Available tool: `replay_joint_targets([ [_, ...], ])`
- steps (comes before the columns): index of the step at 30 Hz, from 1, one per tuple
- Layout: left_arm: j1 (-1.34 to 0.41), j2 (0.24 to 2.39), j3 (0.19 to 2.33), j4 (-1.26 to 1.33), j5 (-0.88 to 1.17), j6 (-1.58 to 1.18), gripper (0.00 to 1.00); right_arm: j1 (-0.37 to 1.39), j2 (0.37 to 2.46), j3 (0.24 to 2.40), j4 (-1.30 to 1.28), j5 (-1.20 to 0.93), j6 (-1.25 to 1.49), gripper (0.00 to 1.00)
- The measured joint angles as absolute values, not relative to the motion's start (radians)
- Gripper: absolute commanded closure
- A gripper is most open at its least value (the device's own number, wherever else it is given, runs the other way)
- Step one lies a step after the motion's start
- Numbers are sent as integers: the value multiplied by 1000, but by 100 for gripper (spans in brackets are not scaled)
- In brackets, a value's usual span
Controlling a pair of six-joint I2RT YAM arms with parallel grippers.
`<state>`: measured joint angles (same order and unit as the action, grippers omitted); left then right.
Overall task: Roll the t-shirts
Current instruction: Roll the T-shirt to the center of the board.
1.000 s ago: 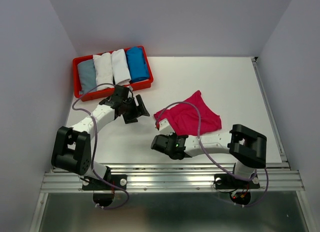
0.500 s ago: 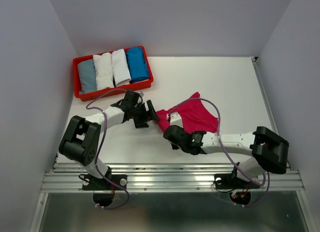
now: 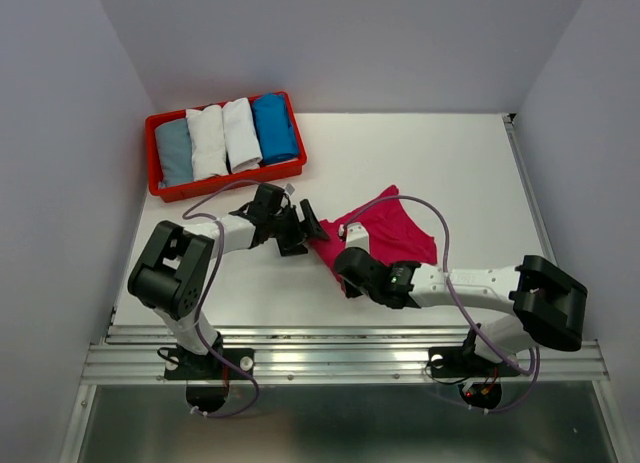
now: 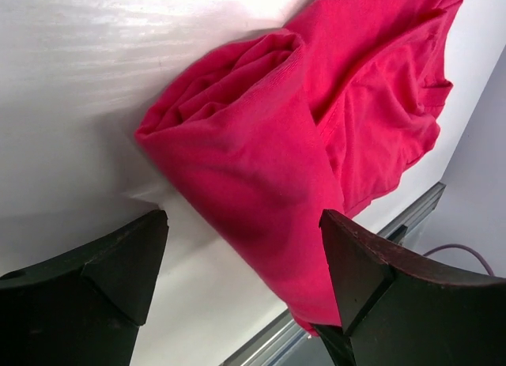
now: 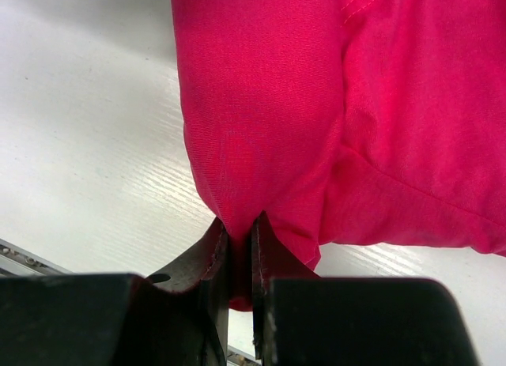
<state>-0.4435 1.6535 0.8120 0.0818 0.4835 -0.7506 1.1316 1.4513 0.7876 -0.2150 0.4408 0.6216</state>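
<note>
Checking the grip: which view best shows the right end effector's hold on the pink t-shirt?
Right wrist view: the right end effector pinches the pink t-shirt by its edge, close up. Top external shows the arm covering the pinch; left wrist shows only folded cloth.

We see open table point(image 3: 450, 153) beyond and to the right of the pink tee point(image 3: 392, 228), as far as the right wall point(image 3: 600, 133). The tray point(image 3: 153, 158), packed with four rolled tees point(image 3: 225, 135), fills the far-left corner. The left arm point(image 3: 225, 233) lies across the strip between tray and pink tee. The left gripper point(image 4: 241, 251) stands wide, with the tee's folded edge just ahead of its gap. The right gripper point(image 5: 239, 239), pinched on the tee's near edge, and the right arm point(image 3: 470, 283) block the near side.
</note>
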Motion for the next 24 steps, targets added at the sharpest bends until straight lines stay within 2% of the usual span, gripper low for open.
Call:
replay_joint_targets([
  [5,-455,1675,812,142,491,-784,17,1132,1442,781,-214,436,627,99],
  [7,-458,1686,812,162,492,-794,25,1126,1434,770,-207,434,630,99],
  [9,-461,1707,812,189,492,-808,43,1125,1424,758,-206,432,636,99],
  [10,-462,1716,812,199,494,-813,61,1125,1420,752,-206,432,640,99],
  [11,-464,1727,813,208,493,-816,73,1125,1419,751,-206,432,641,99],
  [13,-466,1747,814,211,493,-817,92,1125,1418,749,-205,429,644,97],
  [14,-466,1754,816,207,492,-820,100,1125,1418,749,-205,428,644,74],
  [16,-466,1759,826,187,489,-820,100,1124,1418,749,-208,427,638,52],
  [17,-466,1759,837,171,482,-818,100,1124,1418,752,-217,427,633,37],
  [20,-466,1759,873,125,466,-815,100,1120,1421,780,-259,434,612,21],
  [24,-470,1759,919,41,434,-813,100,1121,1422,847,-302,455,573,13],
])
